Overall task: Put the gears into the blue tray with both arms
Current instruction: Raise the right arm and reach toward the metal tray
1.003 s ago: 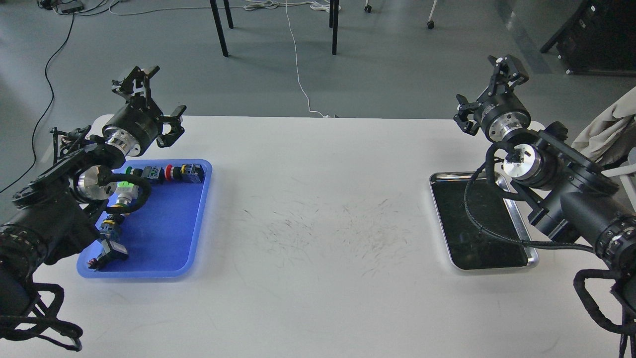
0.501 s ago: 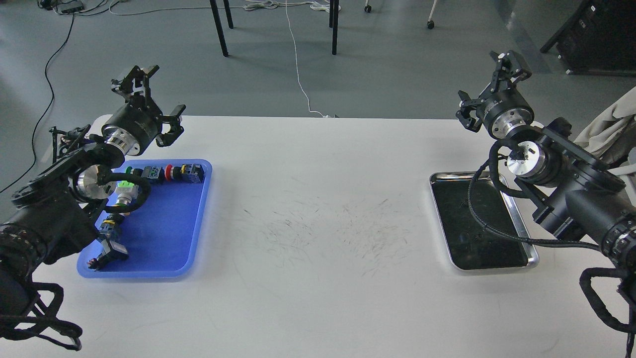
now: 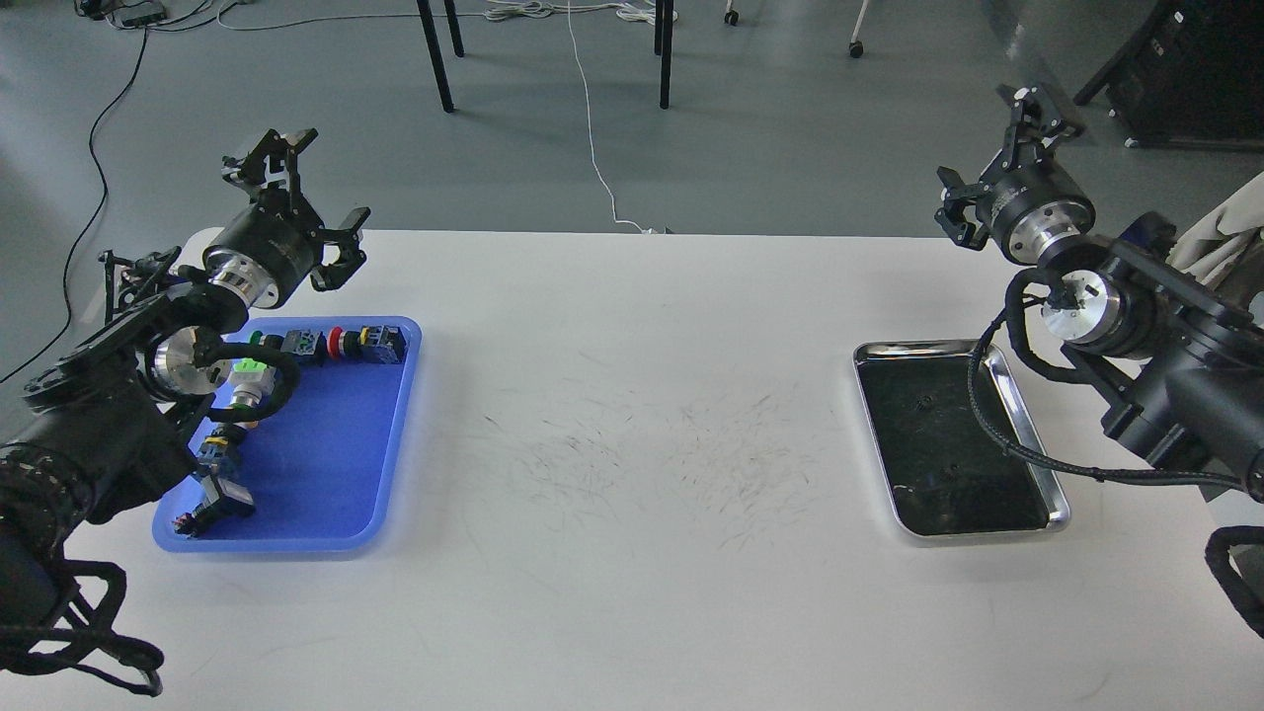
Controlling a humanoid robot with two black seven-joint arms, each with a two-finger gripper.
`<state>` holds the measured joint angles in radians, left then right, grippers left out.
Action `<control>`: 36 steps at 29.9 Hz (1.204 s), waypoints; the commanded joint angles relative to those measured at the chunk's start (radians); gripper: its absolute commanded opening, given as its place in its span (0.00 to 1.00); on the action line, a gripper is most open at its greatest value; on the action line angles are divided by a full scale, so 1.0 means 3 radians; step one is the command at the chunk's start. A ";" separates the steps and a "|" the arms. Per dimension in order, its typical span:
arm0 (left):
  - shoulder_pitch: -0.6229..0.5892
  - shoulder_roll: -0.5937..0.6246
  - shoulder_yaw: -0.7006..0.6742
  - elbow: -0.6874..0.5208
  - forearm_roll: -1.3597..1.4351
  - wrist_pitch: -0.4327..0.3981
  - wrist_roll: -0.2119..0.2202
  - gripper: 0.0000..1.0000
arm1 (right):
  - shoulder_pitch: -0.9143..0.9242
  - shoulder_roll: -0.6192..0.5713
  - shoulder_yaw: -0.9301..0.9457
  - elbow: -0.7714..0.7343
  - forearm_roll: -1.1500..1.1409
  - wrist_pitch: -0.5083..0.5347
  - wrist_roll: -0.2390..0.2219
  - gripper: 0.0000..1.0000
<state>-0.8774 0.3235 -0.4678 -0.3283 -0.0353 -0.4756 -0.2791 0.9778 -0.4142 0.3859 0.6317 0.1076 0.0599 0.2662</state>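
Switches [image 3: 336, 344] line the blue tray [image 3: 326, 464]; left end effector [image 3: 306, 202] and right end effector [image 3: 997, 158] hover spread wide, empty.

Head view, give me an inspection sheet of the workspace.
Surface: white table, dark scuff marks mid-table.
Job's things: blue tray at left; small dark specks in silver tray at right, too small to identify as gears.
Clutter: push-button switches inside the blue tray.
Grippers: left gripper open, raised; right gripper open, raised; both empty.
Cables: black cable crosses the silver tray.
Surroundings: grey floor, white cord, chair legs.
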 commanded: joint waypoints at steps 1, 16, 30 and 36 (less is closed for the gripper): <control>0.0000 -0.0005 0.0000 0.0000 0.0000 0.0000 0.0000 0.98 | 0.0253 -0.0372 -0.0528 0.0277 -0.0001 0.0010 -0.0003 1.00; 0.0010 -0.0005 -0.0005 0.0000 -0.0005 -0.0020 -0.0005 0.98 | 0.1026 -0.0864 -0.1930 0.0374 -0.1773 0.0822 0.0110 1.00; 0.0010 0.0000 -0.0005 0.0000 -0.0005 -0.0044 -0.0005 0.98 | 0.1154 -0.0859 -0.2063 0.0374 -0.3768 0.0976 0.0411 0.98; 0.0010 0.0000 -0.0005 0.0000 -0.0005 -0.0044 -0.0005 0.98 | 0.1128 -0.0859 -0.2074 0.0385 -0.4800 0.1063 0.0742 0.98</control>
<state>-0.8743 0.3240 -0.4695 -0.3283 -0.0368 -0.4888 -0.2811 1.3211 -0.6721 -0.2359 0.7454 -1.2037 0.3763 0.4692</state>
